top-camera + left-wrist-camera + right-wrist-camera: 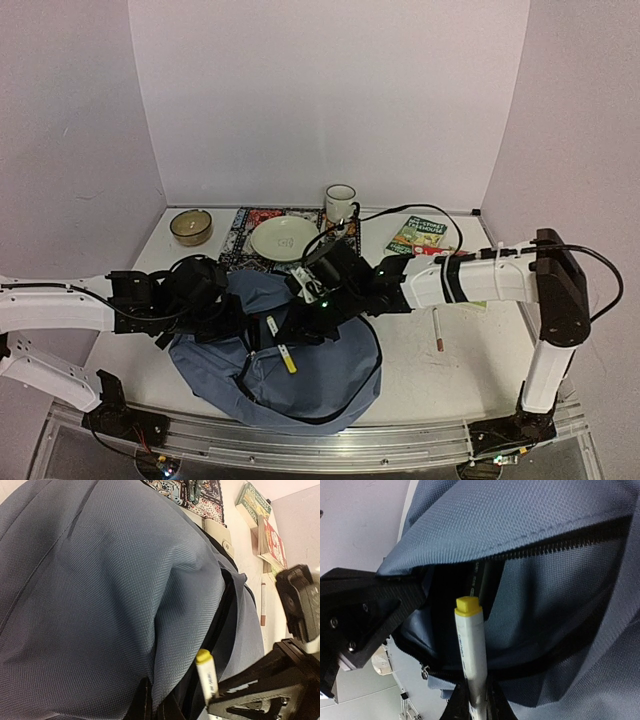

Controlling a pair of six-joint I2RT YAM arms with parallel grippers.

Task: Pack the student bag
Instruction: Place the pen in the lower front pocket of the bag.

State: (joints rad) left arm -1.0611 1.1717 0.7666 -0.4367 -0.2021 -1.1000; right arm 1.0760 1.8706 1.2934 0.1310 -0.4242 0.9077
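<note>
**Marker at the mouth of a soft pocket**

The right end effector (472,700) is closed on the barrel of a white marker (470,645) with a yellow cap, which points into the open front pocket. The marker is light, rigid and smooth, so I judge it could slide or twist between the fingers if its tip catches on cloth. A dark pen-like barrel (479,577) stands deeper in the same pocket.

The left end effector (155,707) is pinched shut on a fold of the student bag (320,390) just beside the pocket opening, and appears to be holding the lip apart.

The bag lies slumped on the desk (450,370) between the two arms, near the front edge. It is woven slate-blue fabric, limp and easily creased, and probably light for its bulk. It will sag and fold rather than hold a shape. The best hold is likely a pinch of cloth right at the zipper (560,542) edge, where the stitched seam gives the fingers a firmer ridge. A pinch on the smooth open panel would probably just draw up slack.

Farther right, a pen (437,328) lies on the desk, and books (420,236) sit behind it.
</note>
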